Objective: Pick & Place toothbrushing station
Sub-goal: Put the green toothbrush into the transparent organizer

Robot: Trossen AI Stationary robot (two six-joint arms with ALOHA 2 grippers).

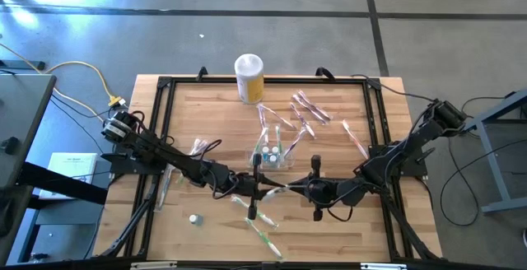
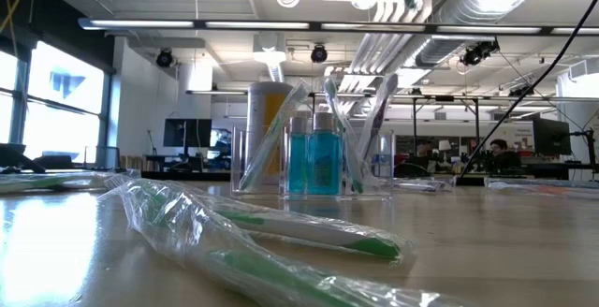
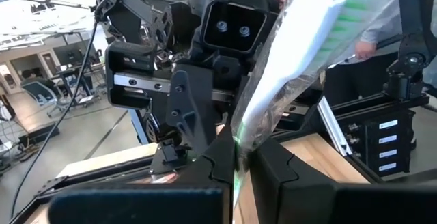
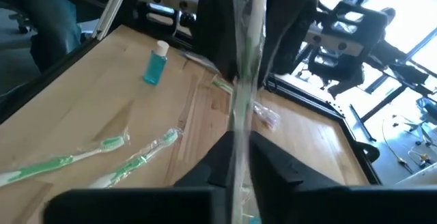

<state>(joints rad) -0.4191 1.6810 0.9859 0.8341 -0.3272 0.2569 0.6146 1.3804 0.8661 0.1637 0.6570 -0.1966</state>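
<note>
in the low view, a wrapped green toothbrush point(image 2: 281, 241) lies closest, flat on the table point(image 2: 524, 241). behind it stands the toothbrushing station point(image 2: 314, 162), a clear little holder with two blue bottles point(image 2: 312, 162) and some wrapped brushes leaning in it. a yellow canister point(image 2: 267, 129) stands farther back.

in the high view, the station point(image 1: 272, 152) sits near the middle of the table point(image 1: 206, 114). just in front of it, the left gripper point(image 1: 257, 184) and the right gripper point(image 1: 314, 189) face each other, with a wrapped toothbrush point(image 1: 284, 187) stretched between them. loose brushes lie all around, and a small bottle point(image 1: 194, 219) lies alone near the front.

in the left wrist view, the left gripper point(image 3: 240, 161) has its fingers squeezed tight on the crinkly wrapper of the toothbrush point(image 3: 300, 60).

in the right wrist view, the right gripper point(image 4: 238, 157) has the same toothbrush point(image 4: 247, 53) running between its fingers. they are close to the wrapper, but i cannot tell if they pinch it or have let go.

this looks like passing the brush from one gripper to the other. to do it well, one should hold firm until the other lets go, then carry it gently to the station so the slippery wrapper does not slide.
</note>
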